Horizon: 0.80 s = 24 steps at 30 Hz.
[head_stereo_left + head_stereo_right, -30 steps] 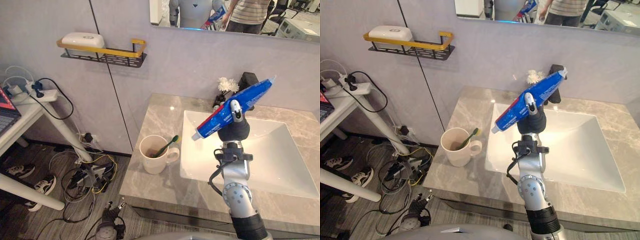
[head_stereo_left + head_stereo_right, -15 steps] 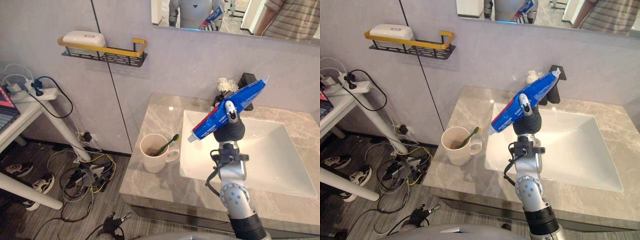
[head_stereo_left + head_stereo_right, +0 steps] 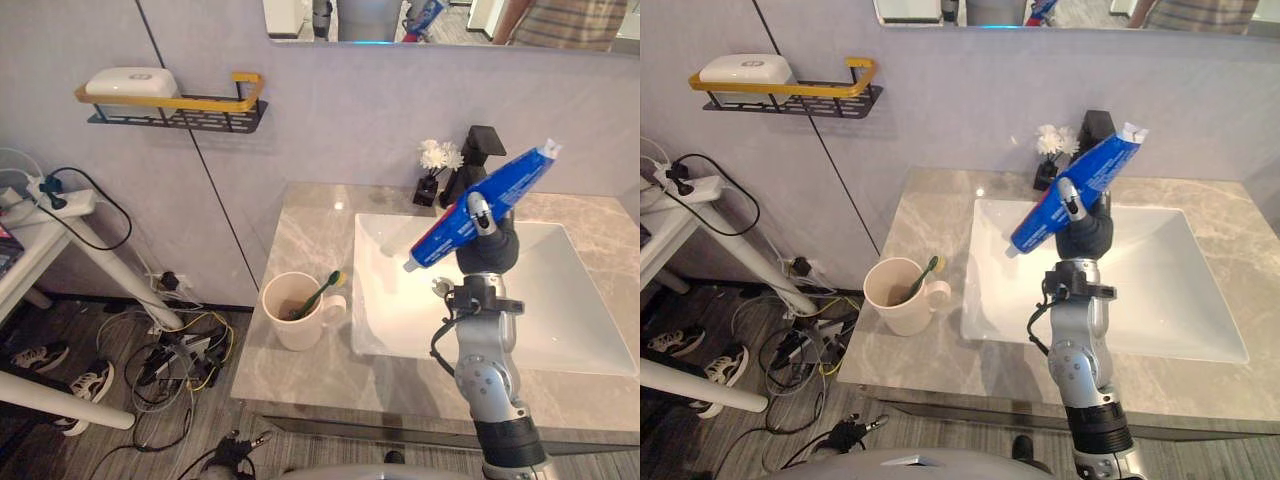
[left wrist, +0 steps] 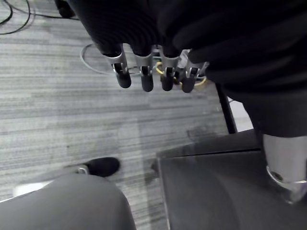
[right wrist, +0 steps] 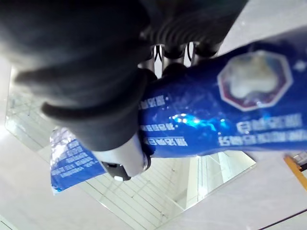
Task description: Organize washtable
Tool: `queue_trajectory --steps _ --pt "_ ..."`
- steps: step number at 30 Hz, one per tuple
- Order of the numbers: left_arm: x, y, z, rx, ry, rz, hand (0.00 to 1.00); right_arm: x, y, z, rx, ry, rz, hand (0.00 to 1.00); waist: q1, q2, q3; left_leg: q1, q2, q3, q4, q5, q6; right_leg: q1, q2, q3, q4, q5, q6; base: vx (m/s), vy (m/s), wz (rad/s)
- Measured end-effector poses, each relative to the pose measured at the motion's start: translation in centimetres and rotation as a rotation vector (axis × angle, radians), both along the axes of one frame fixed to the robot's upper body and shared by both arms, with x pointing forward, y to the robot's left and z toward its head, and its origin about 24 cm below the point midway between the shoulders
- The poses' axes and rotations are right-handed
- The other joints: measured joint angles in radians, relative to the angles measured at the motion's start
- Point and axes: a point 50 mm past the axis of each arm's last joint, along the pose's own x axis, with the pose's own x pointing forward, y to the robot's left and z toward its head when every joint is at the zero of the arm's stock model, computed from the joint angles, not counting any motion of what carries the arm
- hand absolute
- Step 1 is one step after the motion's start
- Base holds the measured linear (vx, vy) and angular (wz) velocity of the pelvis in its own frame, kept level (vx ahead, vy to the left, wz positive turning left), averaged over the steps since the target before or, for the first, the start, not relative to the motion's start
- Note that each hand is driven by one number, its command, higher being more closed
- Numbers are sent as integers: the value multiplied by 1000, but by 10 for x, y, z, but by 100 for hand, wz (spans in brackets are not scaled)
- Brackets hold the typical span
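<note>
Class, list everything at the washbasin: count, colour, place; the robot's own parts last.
toothpaste tube: 1, blue, above the sink
mug: 1, cream, on the countertop left of the sink
toothbrush: 1, green, in the mug
sink: 1, white, set in the grey countertop
faucet: 1, black, behind the sink
flowers: 1 bunch, white, beside the faucet
shelf: 1, yellow and black, on the wall
right hand: 1, dark, curled round the toothpaste tube
left hand: 1, silver fingers straight, above the floor
</note>
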Motion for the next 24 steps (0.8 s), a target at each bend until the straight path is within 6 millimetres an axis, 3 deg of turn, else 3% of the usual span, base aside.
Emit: queue_trajectory --steps 15,24 --pt "-1 -2 -1 -14 4 -3 0 12 -2 47 -54 -182 -42 100 3 8 1 4 1 -7 -19 9 4 -1 -1 -3 20 -9 -1 -6 1 2" --pt "-1 -3 -1 -25 5 -8 0 17 25 76 -146 -301 66 100 6 8 2 4 1 -10 -21 16 3 -6 -1 -4 20 -10 -1 0 0 0"
